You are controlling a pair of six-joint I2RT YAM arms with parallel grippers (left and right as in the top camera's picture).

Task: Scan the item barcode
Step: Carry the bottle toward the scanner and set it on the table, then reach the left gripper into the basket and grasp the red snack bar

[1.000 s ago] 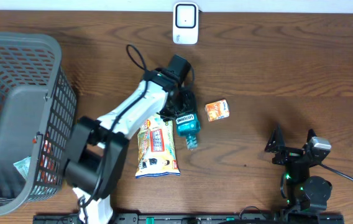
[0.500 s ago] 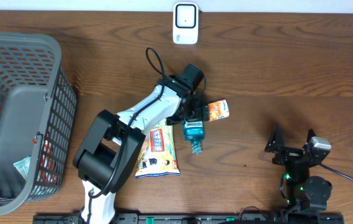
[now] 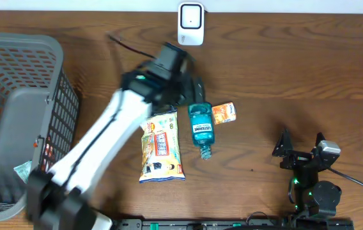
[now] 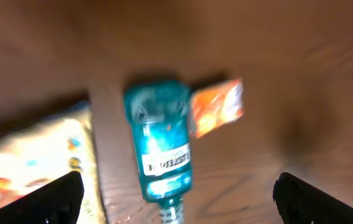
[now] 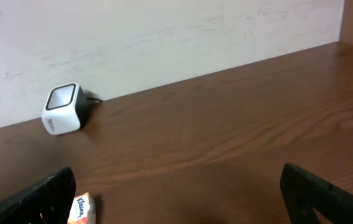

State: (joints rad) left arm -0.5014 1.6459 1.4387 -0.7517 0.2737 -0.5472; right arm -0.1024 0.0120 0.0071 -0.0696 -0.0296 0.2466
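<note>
Dark wooden table [image 3: 296, 76], pale wall [image 5: 164, 37] behind, white scanner [image 3: 190, 24]

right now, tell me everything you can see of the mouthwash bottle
The mouthwash bottle is teal see-through plastic with a white label band. It lies flat on the wooden table, neck towards the robot's side. An orange packet appears to touch its base corner; the snack bag lies beside it, apart. Nothing holds it.

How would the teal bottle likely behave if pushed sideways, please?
Lying on its side and seemingly flat-sided, the bottle would probably slide, not roll. Its smooth plastic may be slippery. It might nudge the adjacent packet.
</note>
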